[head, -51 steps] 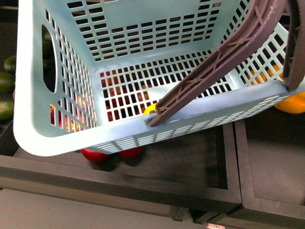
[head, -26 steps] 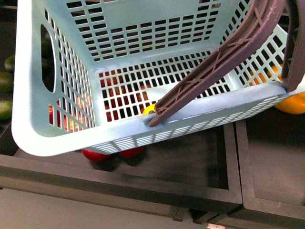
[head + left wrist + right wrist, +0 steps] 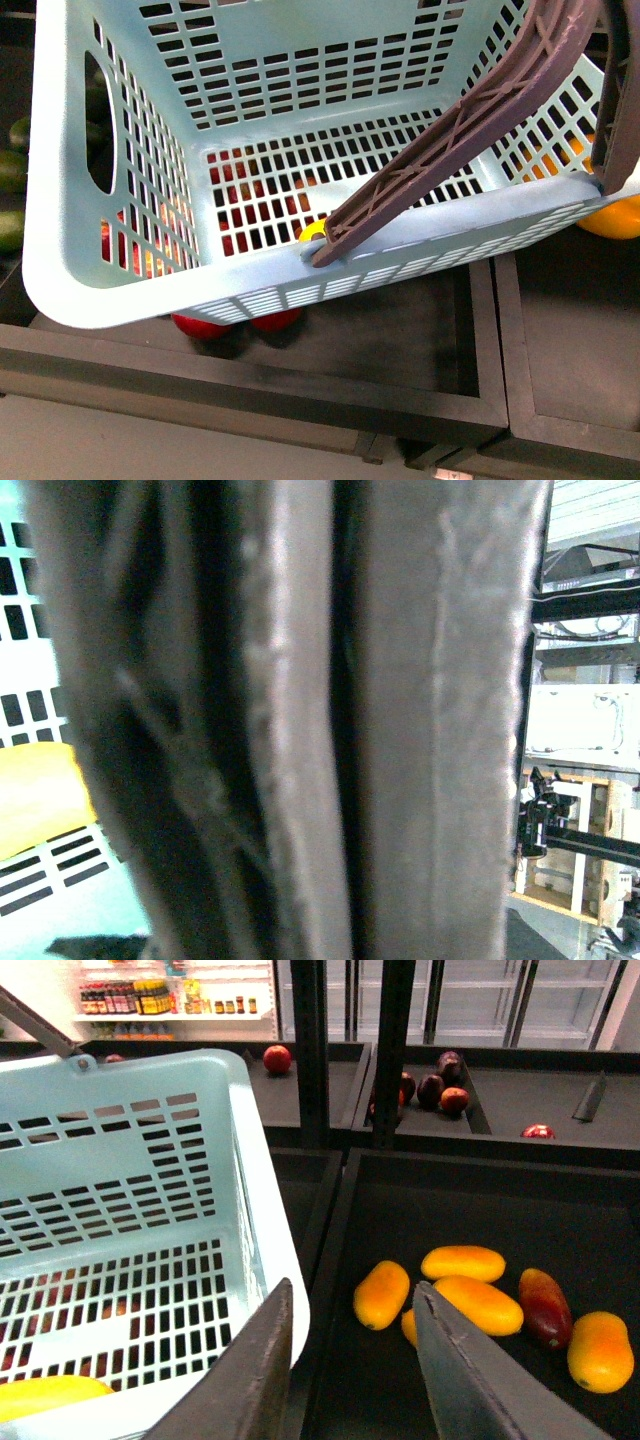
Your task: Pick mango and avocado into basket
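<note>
Two dark fingers (image 3: 255, 1370) of the right gripper (image 3: 345, 1360) stand apart, holding nothing. At 12 o'clock from them, the glossy yellow-orange oval mango (image 3: 381, 1294) lies in the black bin (image 3: 420, 1210), its long axis nearly along the reach; this arm seems nearer. The light blue slotted plastic basket (image 3: 150, 1210) is at 9 o'clock. The brown handle (image 3: 300, 720) hides the left gripper; its state I cannot tell.

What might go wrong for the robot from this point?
The basket looks tilted over the bins, so the yellow fruit inside might slide about. The right gripper is open over mangoes lying bunched together; closing on one may knock its neighbours. The avocados sit half hidden behind the basket's wall.
</note>
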Robot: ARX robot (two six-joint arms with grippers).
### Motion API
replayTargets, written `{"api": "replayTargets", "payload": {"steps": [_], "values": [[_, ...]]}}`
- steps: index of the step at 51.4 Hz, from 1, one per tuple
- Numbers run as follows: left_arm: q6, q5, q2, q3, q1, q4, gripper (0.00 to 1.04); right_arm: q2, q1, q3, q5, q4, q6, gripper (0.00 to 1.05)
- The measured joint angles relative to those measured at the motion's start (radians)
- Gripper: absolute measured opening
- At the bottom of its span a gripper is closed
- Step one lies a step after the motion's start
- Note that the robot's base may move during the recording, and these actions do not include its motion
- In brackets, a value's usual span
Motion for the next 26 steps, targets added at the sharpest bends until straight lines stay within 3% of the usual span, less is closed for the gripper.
{"api": "replayTargets", "payload": {"steps": [6, 16, 26], "values": [[0.0, 0.0, 0.0, 0.0, 0.0, 0.0, 0.25, 0.0, 0.0, 0.0, 0.0, 0.0, 0.0, 0.67], [0.002, 0.007, 0.0, 0.0, -0.01, 0.0, 0.25, -0.001, -0.002, 0.0, 0.004, -0.001, 0.0, 0.97], [-0.008, 0.018, 0.0, 0.0, -0.01, 0.0, 0.25, -0.003, -0.002, -0.002, 0.003, -0.001, 0.0, 0.96]]}}
